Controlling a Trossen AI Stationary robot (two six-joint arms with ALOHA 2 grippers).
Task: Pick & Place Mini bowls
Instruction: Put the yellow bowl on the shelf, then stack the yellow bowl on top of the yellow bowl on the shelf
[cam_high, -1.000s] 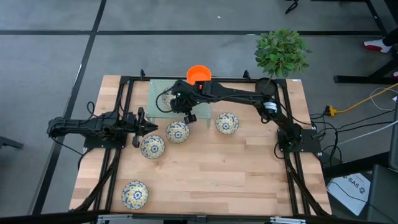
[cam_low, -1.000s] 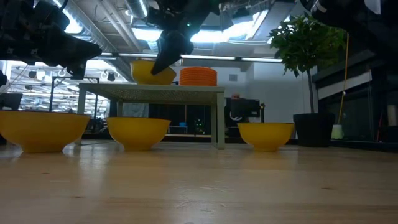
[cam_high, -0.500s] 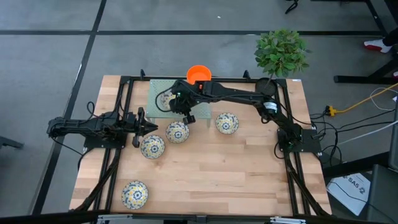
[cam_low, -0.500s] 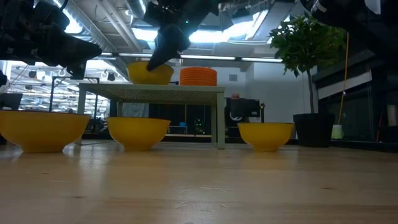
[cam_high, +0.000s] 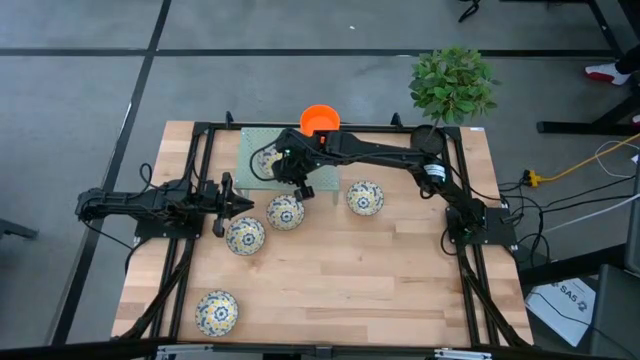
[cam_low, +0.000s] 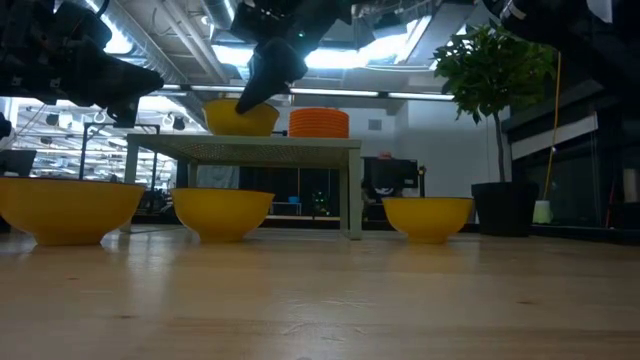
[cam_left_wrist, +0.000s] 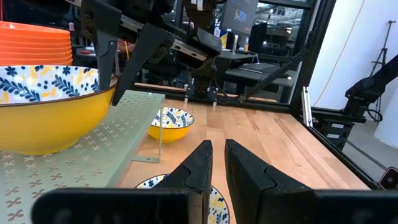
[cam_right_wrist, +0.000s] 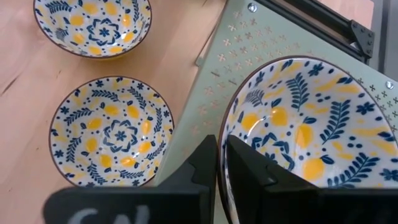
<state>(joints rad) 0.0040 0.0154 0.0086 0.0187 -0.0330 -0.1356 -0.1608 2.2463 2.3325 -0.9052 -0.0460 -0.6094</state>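
With the right pincer (cam_right_wrist: 221, 163) clamped on the floral bowl's (cam_right_wrist: 311, 130) rim near the green shelf's (cam_right_wrist: 233, 59) edge — and the left pincer (cam_left_wrist: 214, 165) shut, idle at the worktop's left edge — a skewed release could tip it off.

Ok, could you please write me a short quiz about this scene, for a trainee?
1. True or false: the right end effector is shut on the rim of the patterned bowl on the green shelf.
2. How many patterned bowls stand directly on the wooden table? A two, B four, C six.
3. Short answer: what colour is the stack of bowls at the shelf's far edge?
Key: 1 true; 2 B; 3 orange.
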